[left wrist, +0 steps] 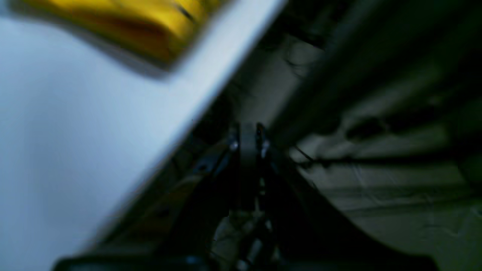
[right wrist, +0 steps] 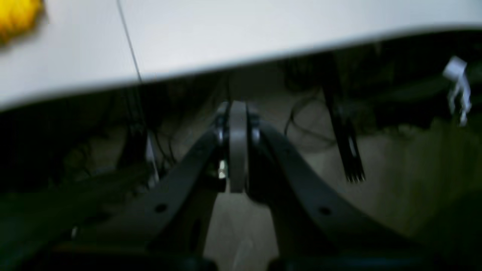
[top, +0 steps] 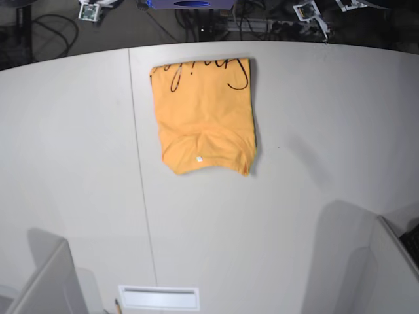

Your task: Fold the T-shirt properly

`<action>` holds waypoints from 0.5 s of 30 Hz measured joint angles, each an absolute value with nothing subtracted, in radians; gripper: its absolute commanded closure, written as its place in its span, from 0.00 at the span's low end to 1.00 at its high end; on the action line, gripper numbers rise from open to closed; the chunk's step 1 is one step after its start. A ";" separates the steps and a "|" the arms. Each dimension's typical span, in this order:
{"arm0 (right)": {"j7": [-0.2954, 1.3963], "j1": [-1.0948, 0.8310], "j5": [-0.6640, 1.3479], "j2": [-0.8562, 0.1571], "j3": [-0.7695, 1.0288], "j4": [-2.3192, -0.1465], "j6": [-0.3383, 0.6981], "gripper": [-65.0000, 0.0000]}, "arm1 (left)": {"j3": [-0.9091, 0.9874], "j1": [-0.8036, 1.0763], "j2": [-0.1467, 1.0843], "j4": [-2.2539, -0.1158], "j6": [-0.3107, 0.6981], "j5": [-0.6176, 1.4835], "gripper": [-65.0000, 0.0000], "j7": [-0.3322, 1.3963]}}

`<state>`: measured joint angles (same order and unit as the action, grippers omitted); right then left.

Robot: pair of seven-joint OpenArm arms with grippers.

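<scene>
The T-shirt (top: 204, 116) lies folded into a compact light-orange rectangle on the far middle of the white table (top: 314, 196). Black script runs along its far edge and a small white tag shows near its near edge. Neither gripper touches it. In the left wrist view my left gripper (left wrist: 248, 131) is shut with nothing in it, past the table's edge, and the T-shirt (left wrist: 124, 22) is a blur at the upper left. My right gripper (right wrist: 238, 109) is likewise shut and empty beyond the table's edge, with a corner of the T-shirt (right wrist: 17, 17) at the far upper left.
Grey arm covers stand at the near left (top: 39, 281) and near right (top: 393, 268) corners. A seam (top: 137, 163) crosses the table. A white slotted plate (top: 158, 297) sits at the front edge. Cables and devices (top: 262, 23) lie beyond the far edge.
</scene>
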<state>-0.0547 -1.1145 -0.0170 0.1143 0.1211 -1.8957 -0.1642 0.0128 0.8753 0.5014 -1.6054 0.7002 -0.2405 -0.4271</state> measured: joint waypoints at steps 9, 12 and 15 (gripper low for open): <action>0.141 -0.896 -0.022 0.031 -0.020 -1.383 -0.157 1.00 | 0.016 0.826 0.340 -1.148 0.689 -0.255 1.00 -0.452; 0.135 -0.777 -0.019 -0.060 -0.156 -1.143 -0.163 1.00 | 0.018 0.735 0.268 -0.945 0.687 -0.244 1.00 -0.466; 0.085 -0.622 -0.016 -0.097 -0.310 -0.844 -0.162 1.00 | 0.016 0.603 0.199 -0.719 0.673 -0.240 1.00 -0.482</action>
